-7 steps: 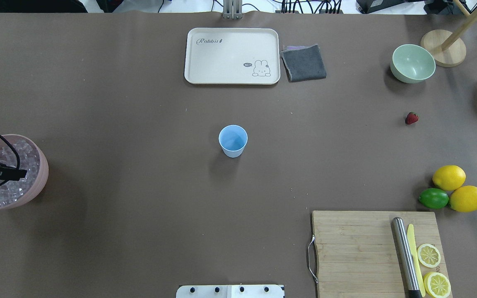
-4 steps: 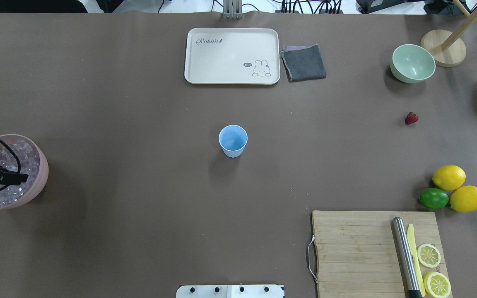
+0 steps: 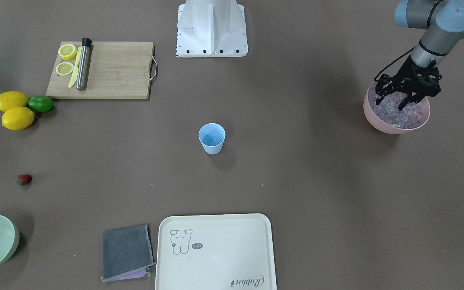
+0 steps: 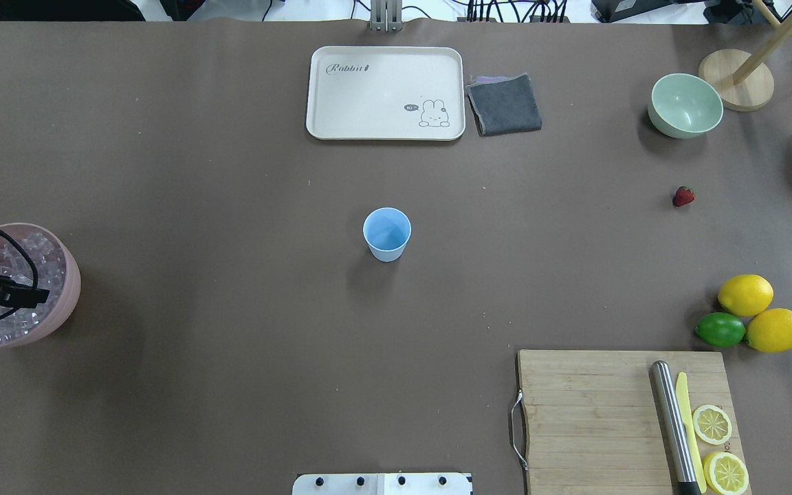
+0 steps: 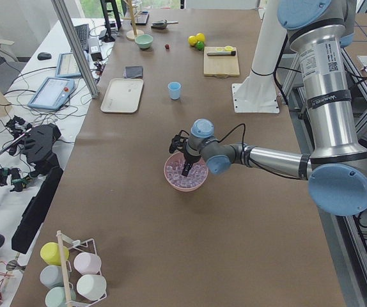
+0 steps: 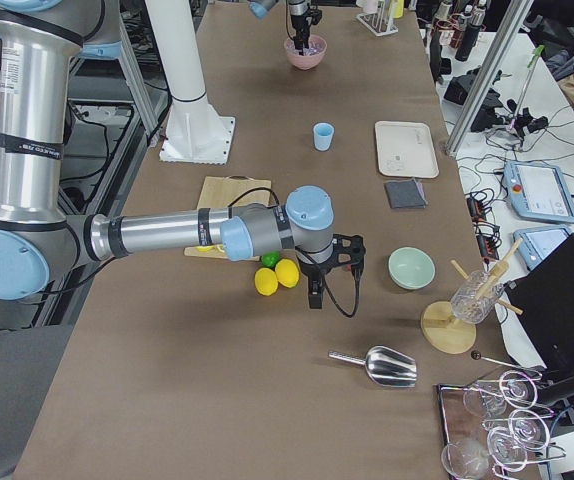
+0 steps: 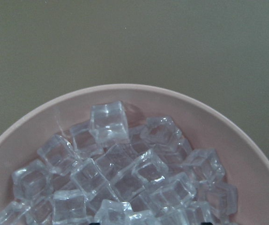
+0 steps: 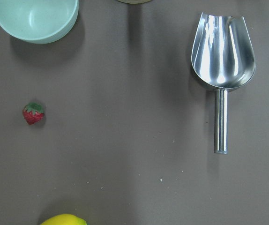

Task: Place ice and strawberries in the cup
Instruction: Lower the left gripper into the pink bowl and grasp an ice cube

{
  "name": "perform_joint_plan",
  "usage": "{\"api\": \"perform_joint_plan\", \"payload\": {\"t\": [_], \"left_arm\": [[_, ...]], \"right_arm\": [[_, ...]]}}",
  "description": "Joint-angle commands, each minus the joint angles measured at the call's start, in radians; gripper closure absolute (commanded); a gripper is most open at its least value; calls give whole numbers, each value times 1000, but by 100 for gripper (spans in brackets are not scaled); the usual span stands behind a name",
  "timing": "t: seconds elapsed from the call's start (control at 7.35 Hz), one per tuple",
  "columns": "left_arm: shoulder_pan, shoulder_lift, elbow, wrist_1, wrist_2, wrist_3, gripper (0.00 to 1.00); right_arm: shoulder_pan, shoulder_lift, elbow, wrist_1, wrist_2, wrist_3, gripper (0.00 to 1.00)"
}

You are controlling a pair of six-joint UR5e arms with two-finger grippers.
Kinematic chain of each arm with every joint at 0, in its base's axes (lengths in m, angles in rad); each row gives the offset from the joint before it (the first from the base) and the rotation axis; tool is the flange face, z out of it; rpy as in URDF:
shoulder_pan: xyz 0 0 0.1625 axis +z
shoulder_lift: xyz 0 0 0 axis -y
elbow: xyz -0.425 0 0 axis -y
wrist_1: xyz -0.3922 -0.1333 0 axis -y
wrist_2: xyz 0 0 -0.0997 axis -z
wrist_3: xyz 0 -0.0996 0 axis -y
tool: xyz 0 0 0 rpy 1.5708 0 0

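The light blue cup (image 4: 387,232) stands upright mid-table and looks empty; it also shows in the front view (image 3: 212,137). Ice cubes (image 7: 125,173) fill a pink bowl (image 3: 393,128) at the table's left end. My left gripper (image 3: 391,101) hangs over that bowl, open, with its fingertips down at the ice. The red strawberry (image 4: 683,196) lies alone on the table at the right, and shows in the right wrist view (image 8: 33,113). My right gripper (image 6: 315,295) hovers near the lemons, seen in the exterior right view; I cannot tell whether it is open or shut.
A cream tray (image 4: 386,93) and a grey cloth (image 4: 504,104) lie at the far edge. A pale green bowl (image 4: 685,105), a metal scoop (image 8: 222,56), two lemons (image 4: 745,294), a lime (image 4: 720,329) and a cutting board (image 4: 595,412) with knife and lemon slices are on the right.
My left gripper has shifted slightly over the pink bowl, closer to the ice. Nothing else has moved.
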State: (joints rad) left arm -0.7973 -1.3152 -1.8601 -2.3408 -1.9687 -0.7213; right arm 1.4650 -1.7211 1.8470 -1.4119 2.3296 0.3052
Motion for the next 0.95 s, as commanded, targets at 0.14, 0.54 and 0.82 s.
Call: {"api": "perform_joint_plan", "payload": {"t": [0.14,0.54,0.82], "left_arm": [[3,-4,1,0,1,2,42],[1,-16,4,0,-1,6,73],[0,-16,4,0,-2,6,93]], "right_arm": [[0,0,-3,1,-1,0,0],[0,0,-3,1,1,0,0],[0,1,-2,1,1,0,0]]}}
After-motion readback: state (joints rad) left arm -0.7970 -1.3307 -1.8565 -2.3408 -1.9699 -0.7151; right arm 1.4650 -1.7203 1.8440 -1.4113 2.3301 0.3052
